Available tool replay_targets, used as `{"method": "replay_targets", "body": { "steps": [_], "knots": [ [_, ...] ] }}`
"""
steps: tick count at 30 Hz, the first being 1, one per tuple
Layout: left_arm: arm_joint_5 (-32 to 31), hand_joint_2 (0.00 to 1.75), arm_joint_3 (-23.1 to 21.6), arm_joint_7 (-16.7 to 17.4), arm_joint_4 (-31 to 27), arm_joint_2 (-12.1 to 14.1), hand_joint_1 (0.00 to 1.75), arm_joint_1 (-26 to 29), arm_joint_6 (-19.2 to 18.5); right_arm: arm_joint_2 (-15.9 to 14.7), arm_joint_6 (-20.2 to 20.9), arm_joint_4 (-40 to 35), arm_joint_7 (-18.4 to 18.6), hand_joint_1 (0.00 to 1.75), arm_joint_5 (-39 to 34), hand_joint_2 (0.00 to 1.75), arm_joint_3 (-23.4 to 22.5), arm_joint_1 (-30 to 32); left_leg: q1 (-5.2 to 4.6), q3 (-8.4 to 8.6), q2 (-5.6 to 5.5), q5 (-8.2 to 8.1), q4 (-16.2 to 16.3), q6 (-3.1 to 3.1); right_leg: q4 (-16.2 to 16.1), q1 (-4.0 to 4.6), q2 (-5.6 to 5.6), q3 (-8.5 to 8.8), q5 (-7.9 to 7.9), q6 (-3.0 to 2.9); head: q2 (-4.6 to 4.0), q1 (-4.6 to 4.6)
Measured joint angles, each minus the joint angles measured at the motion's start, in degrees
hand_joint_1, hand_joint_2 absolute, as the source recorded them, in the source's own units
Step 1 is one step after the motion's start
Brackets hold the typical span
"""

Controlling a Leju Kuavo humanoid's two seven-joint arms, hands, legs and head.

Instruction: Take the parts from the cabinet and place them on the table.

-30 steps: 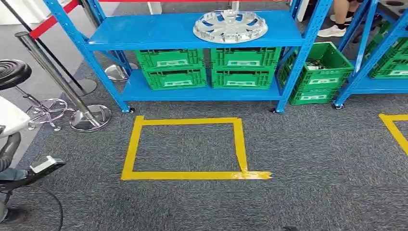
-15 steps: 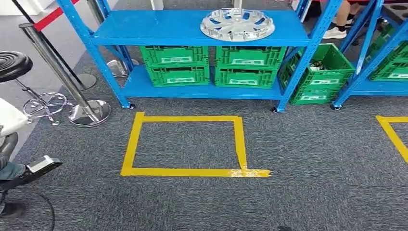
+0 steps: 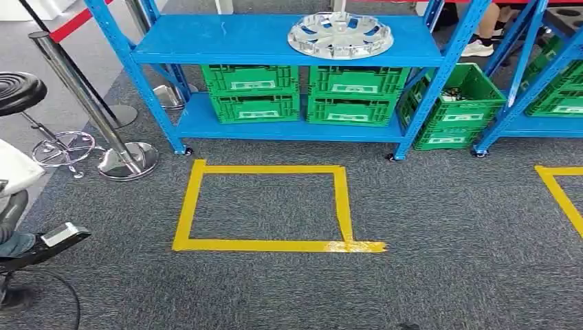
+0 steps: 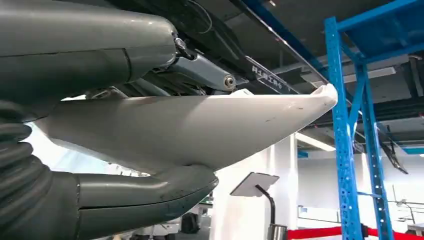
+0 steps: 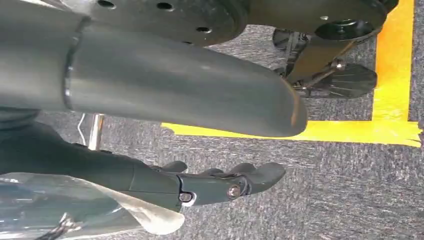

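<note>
A silver wheel cover (image 3: 339, 34) is being carried flat on the top shelf of the blue cabinet (image 3: 227, 38), above green crates (image 3: 254, 93). A yellow taped square (image 3: 265, 206) is being shown on the grey carpet before it. The right robot hand (image 5: 220, 182) is being held released, grasping nothing; the left robot hand (image 4: 100, 150) is being kept grasping a white curved part (image 4: 200, 125).

A silver hubcap (image 3: 339, 34) with radiating spokes was seen lying flat, face up, on the top shelf of the blue cabinet (image 3: 227, 41), toward that shelf's right end, between its front and back edges. It was touched by nothing and lay apart from the uprights.
</note>
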Motion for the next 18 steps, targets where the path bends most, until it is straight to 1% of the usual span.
{"method": "replay_targets", "body": {
  "steps": [18],
  "knots": [
    [-0.07,1.75,-0.4,0.02,0.13,0.0,1.75,0.0,-0.02,0.0,-0.02,0.0,0.0,0.0,0.0,0.0,0.0,0.0,0.12,-0.02,0.0,0.03,-0.01,-0.01,0.04,0.13,0.0,-0.05,0.0,-0.01,0.0,0.02]
  ]
}}
